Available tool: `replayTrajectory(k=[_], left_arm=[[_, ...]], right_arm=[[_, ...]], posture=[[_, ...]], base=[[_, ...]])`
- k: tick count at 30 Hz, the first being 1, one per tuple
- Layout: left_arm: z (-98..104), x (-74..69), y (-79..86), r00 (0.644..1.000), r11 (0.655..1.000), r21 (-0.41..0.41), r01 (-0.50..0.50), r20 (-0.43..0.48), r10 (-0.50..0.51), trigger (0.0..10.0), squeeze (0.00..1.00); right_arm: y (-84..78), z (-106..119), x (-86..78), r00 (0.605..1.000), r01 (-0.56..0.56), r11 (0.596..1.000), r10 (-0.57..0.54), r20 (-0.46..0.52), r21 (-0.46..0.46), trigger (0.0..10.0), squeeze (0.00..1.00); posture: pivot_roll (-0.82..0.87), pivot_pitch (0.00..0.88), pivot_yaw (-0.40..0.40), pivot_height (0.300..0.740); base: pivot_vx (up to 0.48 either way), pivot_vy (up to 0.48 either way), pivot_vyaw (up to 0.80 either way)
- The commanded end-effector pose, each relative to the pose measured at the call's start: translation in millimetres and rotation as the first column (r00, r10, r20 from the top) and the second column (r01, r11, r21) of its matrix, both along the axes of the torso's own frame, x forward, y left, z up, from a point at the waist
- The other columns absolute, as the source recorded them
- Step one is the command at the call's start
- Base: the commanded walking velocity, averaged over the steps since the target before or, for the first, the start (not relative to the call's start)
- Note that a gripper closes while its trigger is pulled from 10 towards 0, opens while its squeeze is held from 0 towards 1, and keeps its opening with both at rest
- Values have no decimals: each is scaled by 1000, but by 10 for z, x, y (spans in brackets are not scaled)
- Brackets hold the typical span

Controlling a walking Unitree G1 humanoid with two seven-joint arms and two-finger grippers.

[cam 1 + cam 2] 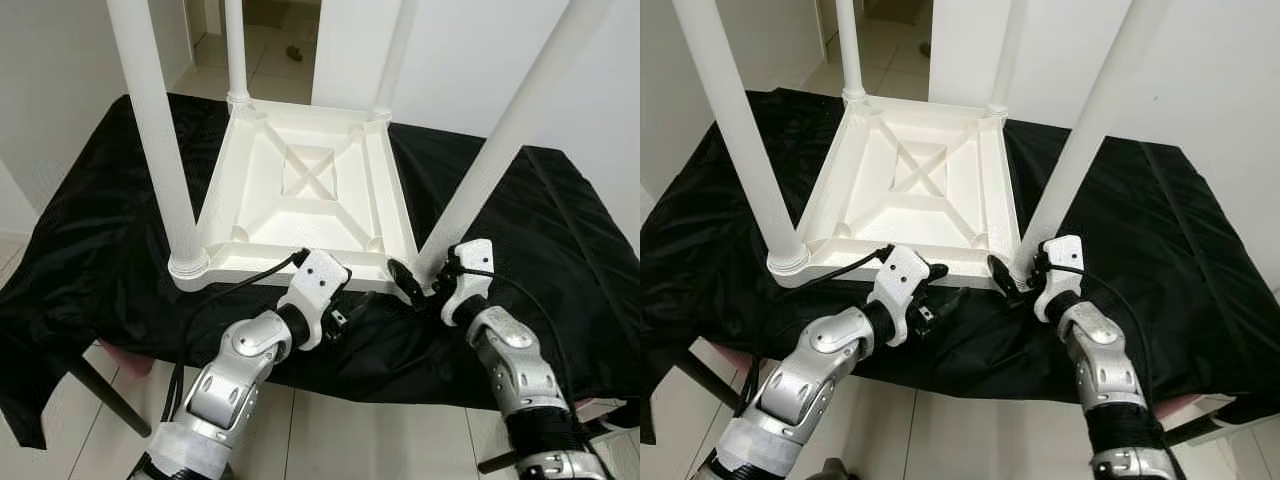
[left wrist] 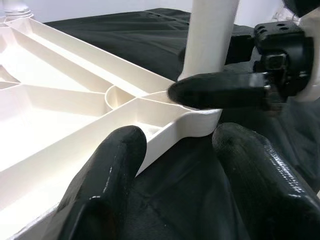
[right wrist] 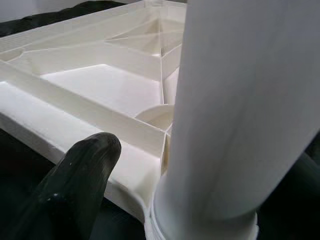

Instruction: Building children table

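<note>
The table looks like white moulded plastic, smooth and faintly satin, with ribbed underside walls. Its legs are white too, with a finely textured, slightly rough skin. The cloth under it is black fabric, thin and creased, with a dull sheen on the folds. The arms are brushed silver metal with a soft shine; the wrist housings are matt white plastic. The fingers look like black rubber or plastic, smooth and semi-glossy. The floor is pale glossy tile.
</note>
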State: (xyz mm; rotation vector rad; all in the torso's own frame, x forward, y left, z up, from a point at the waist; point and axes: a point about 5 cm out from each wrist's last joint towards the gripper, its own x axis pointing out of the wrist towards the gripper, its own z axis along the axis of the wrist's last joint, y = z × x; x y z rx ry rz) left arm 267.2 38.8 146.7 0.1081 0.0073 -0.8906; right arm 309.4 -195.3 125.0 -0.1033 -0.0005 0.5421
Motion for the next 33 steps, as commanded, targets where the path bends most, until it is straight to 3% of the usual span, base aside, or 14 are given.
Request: replayTrajectory(k=[1, 5, 6, 8, 9, 15, 23, 27, 29, 33], left_arm=[[1, 45, 22, 999, 998, 11, -54, 9, 54, 10000, 0], [8, 54, 29, 999, 999, 12, -53, 10, 53, 10000, 0], [14, 51, 32, 999, 999, 12, -51, 10, 51, 10000, 0], [14, 51, 32, 999, 999, 12, -51, 10, 51, 10000, 0], [17, 49, 33, 999, 999, 12, -50, 9, 49, 10000, 0], [23, 44, 35, 999, 999, 12, -47, 7, 47, 10000, 0], [23, 31, 39, 999, 999, 8, -53, 0, 53, 10000, 0], [12, 25, 49, 998, 998, 11, -56, -1, 56, 10000, 0], [11, 21, 52, 998, 998, 10, -60, -3, 60, 10000, 0], [11, 13, 50, 998, 998, 8, -61, -6, 61, 10000, 0]], right_arm=[[-37, 0, 17, 998, -58, 998, 58, 4, -35, 10000, 0], [-87, 1, 53, 996, -94, 992, 94, -1, -81, 10000, 0], [-116, -12, 78, 995, -101, 990, 101, -12, -95, 4196, 0], [-116, -12, 78, 995, -101, 990, 101, -12, -95, 4196, 0], [-128, -19, 87, 995, -104, 990, 103, -15, -99, 0, 0], [-143, -54, 88, 990, -142, 984, 139, -34, -112, 0, 0], [-180, -65, 105, 997, -78, 990, 79, 1, -113, 0, 0], [-219, -54, 159, 995, 94, 987, -89, 42, -128, 0, 0], [-190, -66, 176, 972, 235, 969, -233, 38, -78, 0, 0], [-133, -66, 166, 945, 327, 944, -326, 37, -40, 0, 0]], posture=[[45, 0, -57, 740], [46, 0, -55, 740], [50, 0, -52, 740], [50, 0, -52, 740], [51, 0, -51, 740], [55, 0, -51, 740], [51, 0, -52, 740], [50, 0, -54, 740], [51, 0, -55, 740], [50, 4, -58, 740]], base=[[0, 0, 0], [0, 0, 0], [0, 0, 0], [0, 0, 0], [0, 0, 0], [0, 0, 0], [0, 0, 0], [0, 0, 0], [0, 0, 0], [0, 0, 0]])
